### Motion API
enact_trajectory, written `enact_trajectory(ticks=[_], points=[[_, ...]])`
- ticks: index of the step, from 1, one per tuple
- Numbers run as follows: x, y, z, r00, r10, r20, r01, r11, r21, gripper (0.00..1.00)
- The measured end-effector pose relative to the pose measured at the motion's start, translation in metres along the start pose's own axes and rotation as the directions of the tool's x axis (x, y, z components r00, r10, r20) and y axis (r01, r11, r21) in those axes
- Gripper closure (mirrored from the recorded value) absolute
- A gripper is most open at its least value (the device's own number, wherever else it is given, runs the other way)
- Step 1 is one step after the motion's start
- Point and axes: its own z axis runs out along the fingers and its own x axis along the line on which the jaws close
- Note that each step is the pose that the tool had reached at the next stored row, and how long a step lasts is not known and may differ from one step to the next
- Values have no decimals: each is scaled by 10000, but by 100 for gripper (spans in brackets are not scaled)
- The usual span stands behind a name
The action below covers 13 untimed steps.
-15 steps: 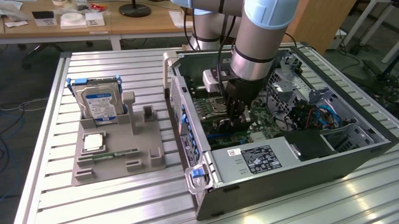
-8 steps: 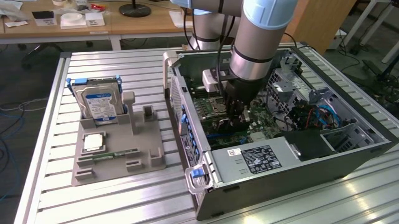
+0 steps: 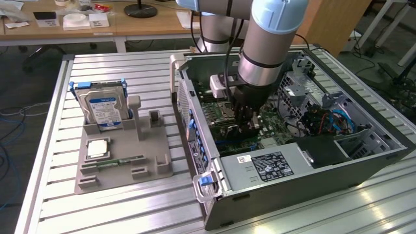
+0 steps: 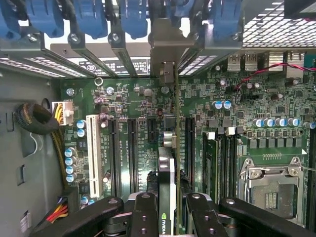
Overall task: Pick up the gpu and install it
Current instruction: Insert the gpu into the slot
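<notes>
Gripper [image 4: 167, 210] clamped on one gpu [image 4: 167, 177], edge-on over motherboard [image 4: 138, 106] slots inside one open PC case [image 3: 364, 165].

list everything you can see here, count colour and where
computer case: one, grey, open, on the slatted table at the exterior view's right
motherboard: one, green, inside the case
gpu: one, black, on edge between the fingers, over the motherboard slots
slatted table: one, silvery
parts holder: one, grey, on the table at the exterior view's left
hard drive: one, silver with blue label, upright in the holder
ram stick: one, green, lying in the holder
arm: one, grey and light blue, reaching down into the case
fingers: two, black, closed on the gpu
</notes>
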Motion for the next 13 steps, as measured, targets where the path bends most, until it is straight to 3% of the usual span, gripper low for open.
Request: enact_trajectory(ticks=[13], points=[[-10,4,38,10000,1,-2,-1,10000,0,73]])
